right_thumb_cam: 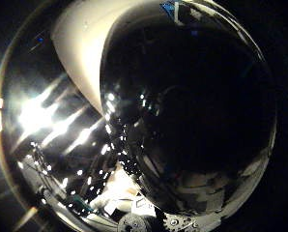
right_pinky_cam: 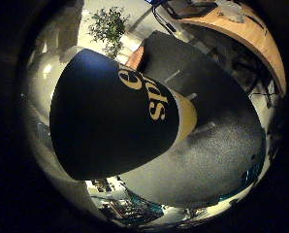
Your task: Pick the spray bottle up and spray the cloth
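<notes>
The spray bottle [right_pinky_cam: 110, 116] is filling the palm views, seemingly lifted; hand's grip unclear. Next comes finding the unseen cloth.

Two palm views, both close against the spray bottle [right_pinky_cam: 110, 116].

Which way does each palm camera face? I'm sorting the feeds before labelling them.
Little finger side palm view: from the palm, looks along the dark blue spray bottle, close up, over a grey mat; none of the hand shows.
Thumb side palm view: from the palm, filled by a glossy dark rounded surface; geared hand parts at the edge.
Shared: probably the bottle.
</notes>
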### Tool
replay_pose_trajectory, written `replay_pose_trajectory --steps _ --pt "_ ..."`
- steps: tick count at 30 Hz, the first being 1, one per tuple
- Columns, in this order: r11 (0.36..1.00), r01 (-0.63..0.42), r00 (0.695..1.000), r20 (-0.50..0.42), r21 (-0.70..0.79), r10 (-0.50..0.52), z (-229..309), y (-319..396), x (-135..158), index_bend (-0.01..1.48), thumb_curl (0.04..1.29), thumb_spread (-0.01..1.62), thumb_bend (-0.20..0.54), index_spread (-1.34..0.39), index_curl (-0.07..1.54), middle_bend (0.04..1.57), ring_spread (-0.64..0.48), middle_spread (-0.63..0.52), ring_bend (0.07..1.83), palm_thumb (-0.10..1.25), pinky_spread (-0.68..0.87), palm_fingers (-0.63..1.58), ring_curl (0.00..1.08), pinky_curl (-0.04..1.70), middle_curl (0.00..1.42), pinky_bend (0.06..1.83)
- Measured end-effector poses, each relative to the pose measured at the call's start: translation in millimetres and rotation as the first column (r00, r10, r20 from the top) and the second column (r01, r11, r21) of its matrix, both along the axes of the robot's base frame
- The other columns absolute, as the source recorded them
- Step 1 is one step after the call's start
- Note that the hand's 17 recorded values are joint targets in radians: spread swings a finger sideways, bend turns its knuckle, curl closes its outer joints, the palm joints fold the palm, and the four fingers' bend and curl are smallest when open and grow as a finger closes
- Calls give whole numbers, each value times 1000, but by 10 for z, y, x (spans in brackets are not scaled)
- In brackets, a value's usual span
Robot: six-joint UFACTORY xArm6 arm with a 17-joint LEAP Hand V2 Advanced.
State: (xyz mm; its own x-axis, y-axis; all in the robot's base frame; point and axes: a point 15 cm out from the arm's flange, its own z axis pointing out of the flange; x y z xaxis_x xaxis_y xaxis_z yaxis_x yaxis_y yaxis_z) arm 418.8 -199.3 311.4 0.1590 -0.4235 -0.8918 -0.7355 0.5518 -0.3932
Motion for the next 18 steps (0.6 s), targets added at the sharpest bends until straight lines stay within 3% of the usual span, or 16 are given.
replay_pose_trajectory --steps 13,18 --pt "1000 -2 1000 13 -3 2 105 25 -4 728 352 1259 -11 -492 1124 1109 -254 -237 1347 863 -377 867 766 1210 989 1004" --pt "999 -30 1000 -2 -17 30 224 164 18 779 390 1253 2 -474 1115 1142 -262 -228 1346 962 -378 903 786 1277 981 981"
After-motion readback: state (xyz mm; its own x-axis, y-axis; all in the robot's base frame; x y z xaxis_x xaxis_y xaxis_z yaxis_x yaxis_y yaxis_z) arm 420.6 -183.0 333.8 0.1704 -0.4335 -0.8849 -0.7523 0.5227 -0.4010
